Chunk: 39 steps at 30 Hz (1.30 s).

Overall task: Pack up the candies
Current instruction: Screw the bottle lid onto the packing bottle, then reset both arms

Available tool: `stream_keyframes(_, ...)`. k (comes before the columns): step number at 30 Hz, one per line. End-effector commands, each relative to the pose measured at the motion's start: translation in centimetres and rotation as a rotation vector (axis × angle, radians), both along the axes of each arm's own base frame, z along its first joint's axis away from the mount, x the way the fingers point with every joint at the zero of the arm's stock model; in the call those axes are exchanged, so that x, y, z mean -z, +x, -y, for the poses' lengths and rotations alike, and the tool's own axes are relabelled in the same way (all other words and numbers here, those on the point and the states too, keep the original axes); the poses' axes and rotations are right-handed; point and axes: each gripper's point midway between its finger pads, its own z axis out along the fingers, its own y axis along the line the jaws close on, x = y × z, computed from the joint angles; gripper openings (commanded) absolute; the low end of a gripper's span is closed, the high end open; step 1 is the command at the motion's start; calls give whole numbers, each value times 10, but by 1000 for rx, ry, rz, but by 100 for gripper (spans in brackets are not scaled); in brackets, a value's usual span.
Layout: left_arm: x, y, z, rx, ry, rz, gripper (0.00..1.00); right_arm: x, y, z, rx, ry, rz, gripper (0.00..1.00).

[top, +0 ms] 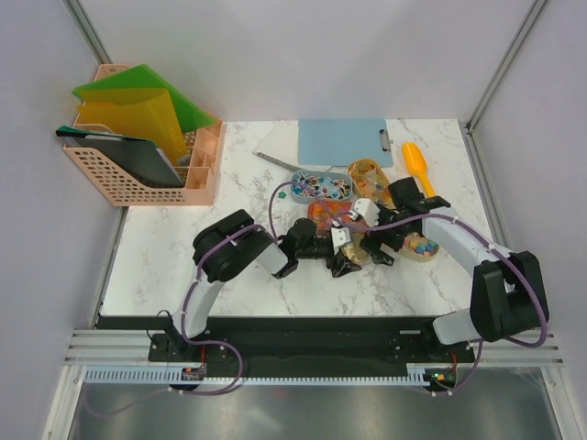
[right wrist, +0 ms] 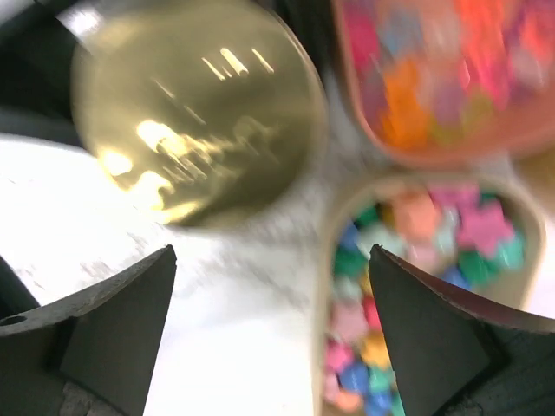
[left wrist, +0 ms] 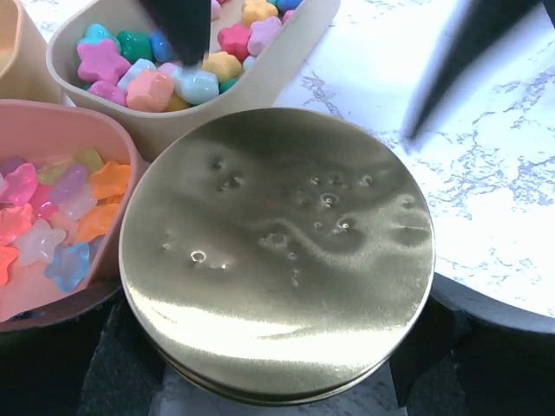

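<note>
My left gripper [top: 346, 263] is shut on the round gold lid [left wrist: 277, 251], with one jaw on each side of its rim. Pastel star candies [left wrist: 152, 74] fill a beige tray [left wrist: 286, 52] just beyond the lid. Orange-red and pink candies [left wrist: 52, 208] lie in a pink tray [left wrist: 87, 130] to the left. My right gripper [right wrist: 270, 251] is open and empty, straddling the beige tray's wall [right wrist: 347, 225], one finger over the pastel candies [right wrist: 373, 347]. The lid [right wrist: 195, 113] and pink tray [right wrist: 442, 78] show blurred beyond it. Small colourful pieces [top: 321, 186] sit in a blue tin.
An amber container [top: 367, 171], an orange scoop [top: 417, 168] and a blue clipboard [top: 344, 142] lie at the back. A pink basket [top: 138, 183] with folders stands at the back left. My right gripper [top: 383, 249] sits close beside the left one.
</note>
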Motion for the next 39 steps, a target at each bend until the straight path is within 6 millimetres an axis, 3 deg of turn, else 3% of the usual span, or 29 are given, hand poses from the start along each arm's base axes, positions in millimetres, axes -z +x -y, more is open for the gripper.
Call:
stream_keyframes(1,119,-19,-74,-79,428,-145,2,-2,11,49,27,-135,-3,98)
stream_keyframes(4,118,-31,-77,-19,456,-176,9,-13,30,66,35,-141,35,98)
stream_keyframes(5,118,-36,-78,0,462,-189,35,-14,36,72,49,-145,43,98)
stream_keyframes(9,111,-56,-81,86,468,-226,59,-27,62,75,88,-125,77,98)
stream_keyframes(10,109,-58,-82,105,462,-214,71,-25,65,74,98,-112,67,98)
stream_keyframes(11,104,-62,-83,124,456,-216,99,-29,70,74,106,-108,77,98)
stream_keyframes(21,75,-78,-97,174,487,-211,100,-44,88,72,146,-81,110,98)
stream_keyframes(22,59,-76,-95,171,473,-193,100,-49,90,71,154,-75,120,98)
stream_keyframes(24,48,-74,-101,148,501,-194,100,-61,96,69,177,-57,154,98)
stream_keyframes(28,-2,-49,-106,51,494,-96,100,-82,115,68,285,-4,228,98)
stream_keyframes(30,-26,-21,-112,-39,489,-58,100,-93,123,69,433,55,233,98)
stream_keyframes(31,-39,-10,-115,-75,479,-48,100,-102,137,77,516,98,273,98)
stream_keyframes(33,-73,29,-128,-211,464,-15,100,-112,151,83,684,186,288,98)
stream_keyframes(34,-83,40,-134,-258,463,-21,100,-114,158,100,781,174,313,98)
stream_keyframes(35,-111,71,-145,-363,426,9,100,-114,160,103,824,179,322,98)
stream_keyframes(37,-146,105,-158,-521,348,-32,100,-119,170,140,1007,192,372,98)
stream_keyframes(38,-160,128,-182,-643,325,-44,100,-120,173,148,1062,192,390,98)
stream_keyframes(39,-174,140,-193,-743,273,-89,100,-120,176,157,1111,175,411,98)
